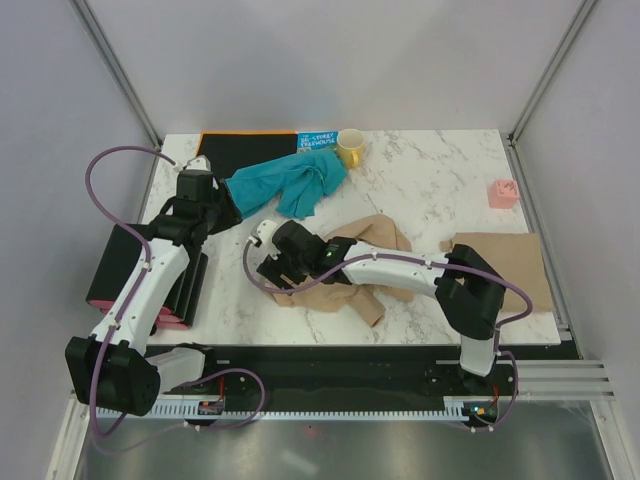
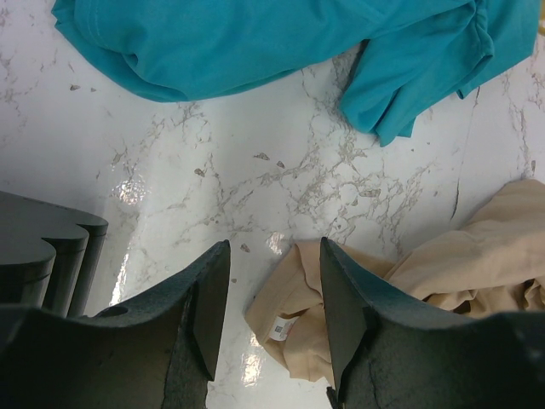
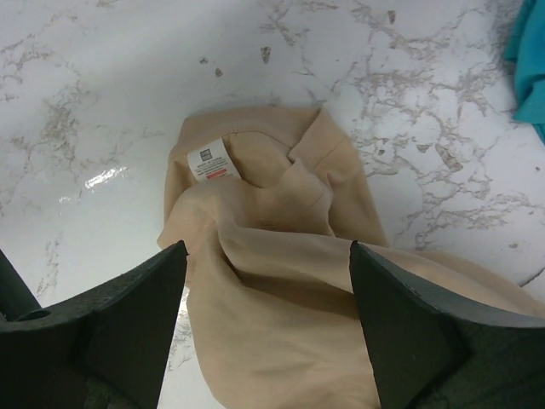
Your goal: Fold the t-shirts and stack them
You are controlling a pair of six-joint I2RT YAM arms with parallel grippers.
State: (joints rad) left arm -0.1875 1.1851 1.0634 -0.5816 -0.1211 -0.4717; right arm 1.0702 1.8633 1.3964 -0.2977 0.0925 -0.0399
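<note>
The step in hand looks like picking up the crumpled tan t-shirt to spread it for folding. It lies bunched at mid-counter, label up, just below the right hand, whose jaws stand wide apart with nothing gripped. The next move probably calls for lowering onto the collar edge and closing, while the left hand, also open and empty, hovers over bare counter, the teal garment lying across the top of its view.
</note>
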